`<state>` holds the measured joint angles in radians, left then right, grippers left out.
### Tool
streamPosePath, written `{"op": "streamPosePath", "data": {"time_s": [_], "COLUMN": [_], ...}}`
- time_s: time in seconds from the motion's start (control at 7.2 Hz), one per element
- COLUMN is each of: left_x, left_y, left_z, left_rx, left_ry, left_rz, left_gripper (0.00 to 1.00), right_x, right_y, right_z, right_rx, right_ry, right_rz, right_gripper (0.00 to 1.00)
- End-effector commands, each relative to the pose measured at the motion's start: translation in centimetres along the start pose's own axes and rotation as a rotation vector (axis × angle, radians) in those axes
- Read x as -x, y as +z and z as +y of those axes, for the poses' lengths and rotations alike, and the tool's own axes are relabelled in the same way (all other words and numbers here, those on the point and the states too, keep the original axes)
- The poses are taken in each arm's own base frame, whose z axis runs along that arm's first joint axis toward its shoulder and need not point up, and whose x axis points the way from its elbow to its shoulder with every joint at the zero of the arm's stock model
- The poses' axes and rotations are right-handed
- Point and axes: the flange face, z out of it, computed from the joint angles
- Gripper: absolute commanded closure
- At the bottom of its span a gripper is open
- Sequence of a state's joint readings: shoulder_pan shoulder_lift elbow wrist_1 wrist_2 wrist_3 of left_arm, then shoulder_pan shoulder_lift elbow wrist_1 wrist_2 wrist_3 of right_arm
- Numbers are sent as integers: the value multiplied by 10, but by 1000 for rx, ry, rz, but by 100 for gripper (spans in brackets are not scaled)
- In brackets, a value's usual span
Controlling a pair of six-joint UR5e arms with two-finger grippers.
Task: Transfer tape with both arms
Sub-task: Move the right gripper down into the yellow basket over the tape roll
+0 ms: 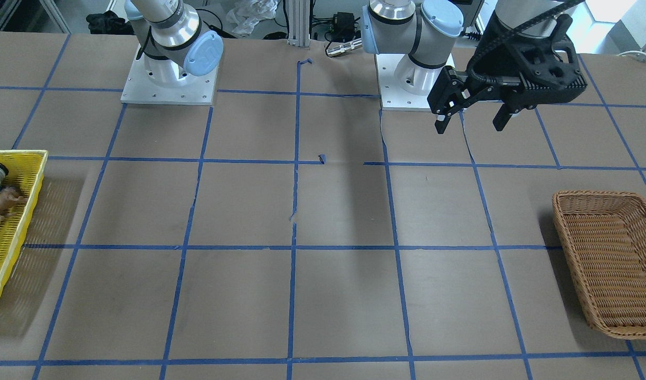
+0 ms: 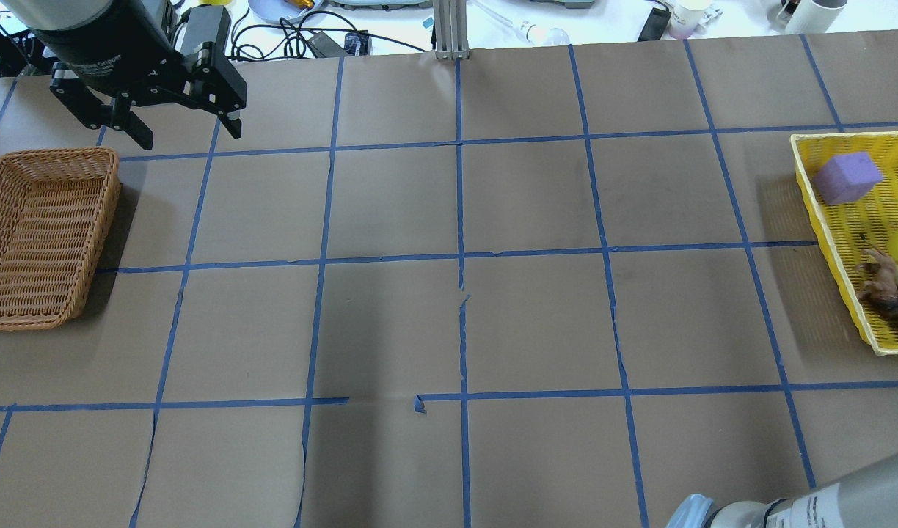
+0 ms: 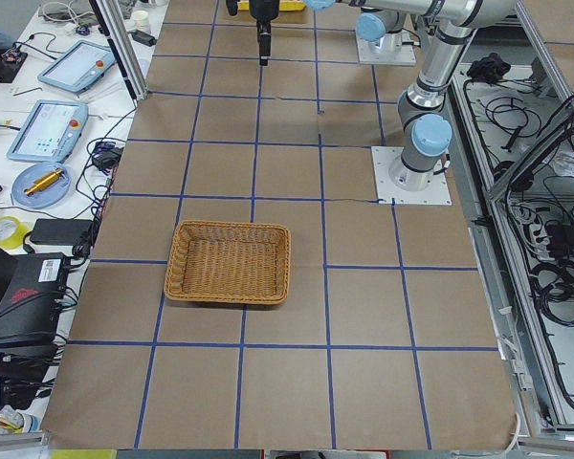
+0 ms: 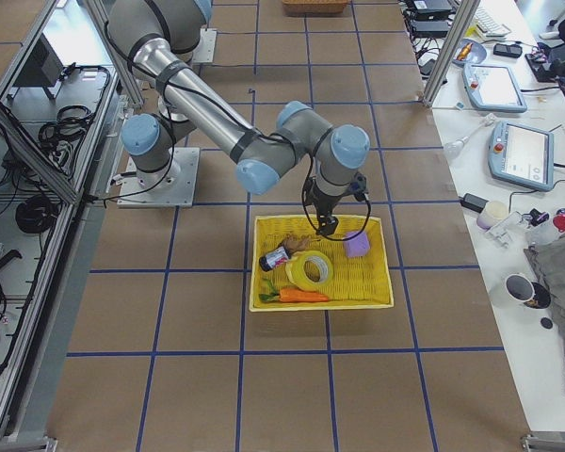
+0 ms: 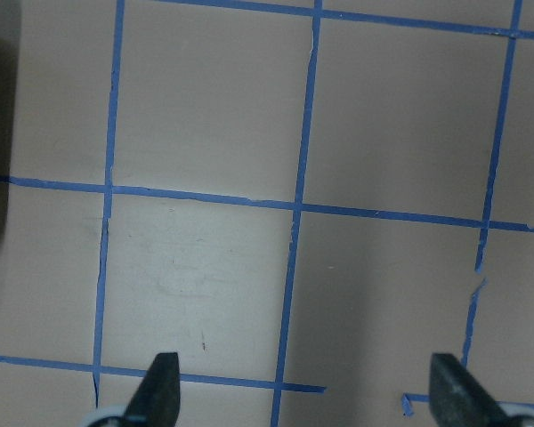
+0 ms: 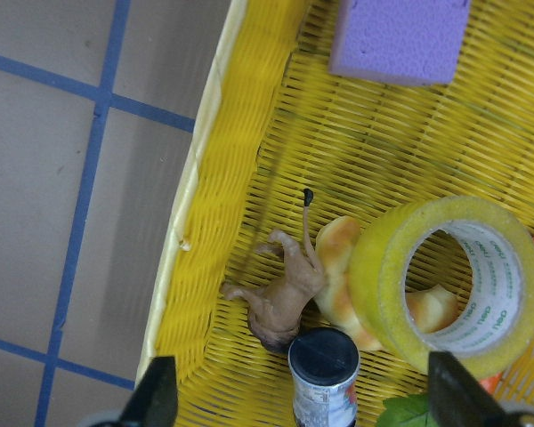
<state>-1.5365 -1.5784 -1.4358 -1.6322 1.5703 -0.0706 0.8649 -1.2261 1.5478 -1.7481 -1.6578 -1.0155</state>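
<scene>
The tape (image 6: pixel 378 267), a yellow translucent roll with a white core, lies tilted in the yellow basket (image 6: pixel 205 178) among other items. It also shows in the exterior right view (image 4: pixel 295 271). My right gripper (image 6: pixel 304 396) hovers open and empty above the basket (image 4: pixel 325 224). The tape sits below it, nearer its right-hand finger in the wrist view. My left gripper (image 1: pixel 471 121) is open and empty, held high over bare table (image 2: pixel 185 132) near the wicker basket (image 2: pixel 53 154). Its wrist view shows only the two fingertips (image 5: pixel 160 391) over grid lines.
The yellow basket (image 2: pixel 808 191) also holds a purple foam block (image 6: pixel 400 40), a brown toy animal (image 6: pixel 285 298), a dark capped bottle (image 6: pixel 323 374) and a carrot (image 4: pixel 301 296). The wicker basket (image 1: pixel 566 221) holds nothing. Blue tape grid lines cross the brown table.
</scene>
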Motion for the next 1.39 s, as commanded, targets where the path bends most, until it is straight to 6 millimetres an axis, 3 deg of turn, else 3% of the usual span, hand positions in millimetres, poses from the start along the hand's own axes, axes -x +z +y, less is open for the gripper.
{"op": "streamPosePath", "data": {"time_s": [0.0,0.28,0.56,0.69,1.11,1.25], "left_x": [2,2,2,2,1,1], "left_y": [-1,-1,-1,-1,-1,-1], "left_z": [-1,0,0,0,0,0], "left_rx": [-3,-3,-2,-2,-1,-2], "left_ry": [-4,-2,-2,-2,-1,-1], "left_rz": [1,1,-1,-1,1,-1], "left_gripper": [0,0,0,0,0,0], "right_x": [-24,-45,-58,-60,-60,-51], "right_y": [40,55,86,93,91,74], "right_z": [-3,-9,-11,-10,-4,7], "right_rx": [47,-1,17,26,41,101], "right_ry": [-33,-10,6,10,24,38], "right_rz": [-34,31,3,-7,-13,-30], "right_gripper": [0,0,0,9,86,100]}}
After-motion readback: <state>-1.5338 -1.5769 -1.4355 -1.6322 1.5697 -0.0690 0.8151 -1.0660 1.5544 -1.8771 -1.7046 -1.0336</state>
